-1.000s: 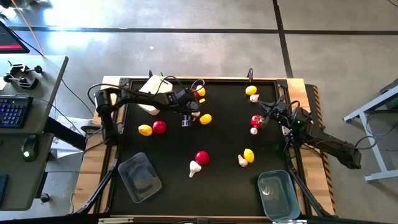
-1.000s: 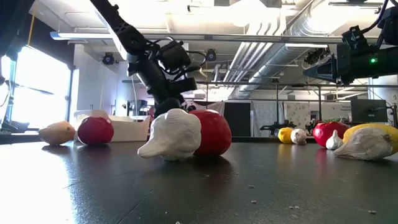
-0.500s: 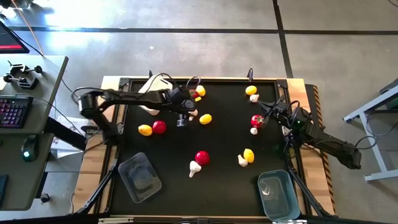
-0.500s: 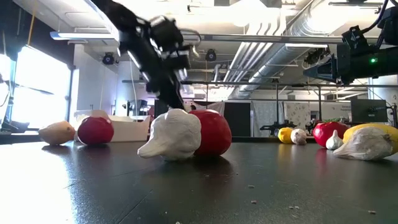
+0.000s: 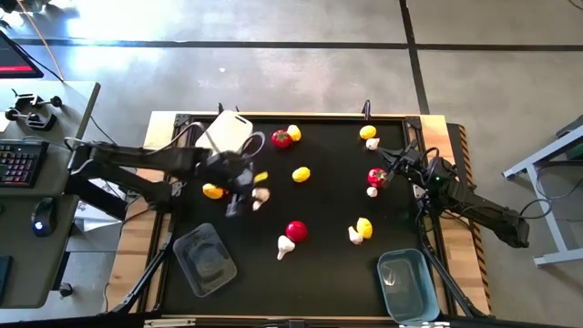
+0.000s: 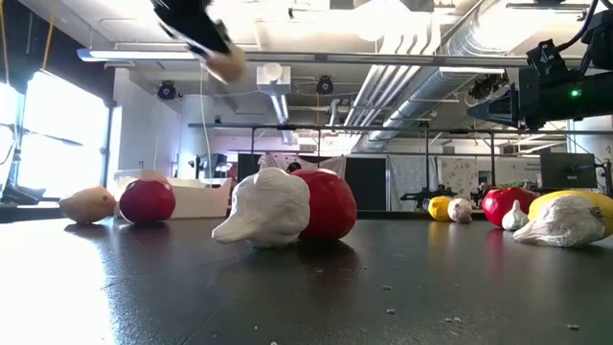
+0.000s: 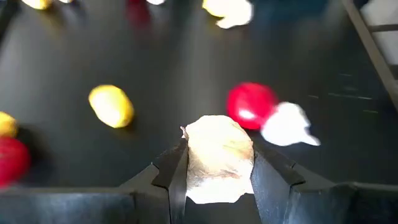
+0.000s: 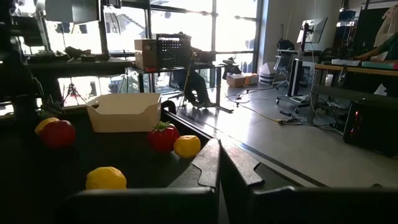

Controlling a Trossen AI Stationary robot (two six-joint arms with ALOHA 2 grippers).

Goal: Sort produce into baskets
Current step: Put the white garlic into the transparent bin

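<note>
- The left jaws [image 7: 214, 165] were clamped on a whitish garlic bulb [image 7: 216, 155], holding it in the air above the left part of the black worktop [image 5: 328, 264].
- In the high view that garlic bulb [image 5: 260, 195] sat between the white basket [image 5: 228, 132] and the clear basket [image 5: 204, 259].
- Below it on the worktop lay a red tomato [image 7: 250, 105] touching another garlic bulb [image 7: 288, 124], with a lemon [image 7: 111, 106] apart from them.
- The right jaws [image 8: 219, 163] were closed on nothing, near the worktop's right edge beside a tomato [image 5: 376, 176].
- The light blue basket [image 5: 405, 284] stood at the near right corner.
</note>
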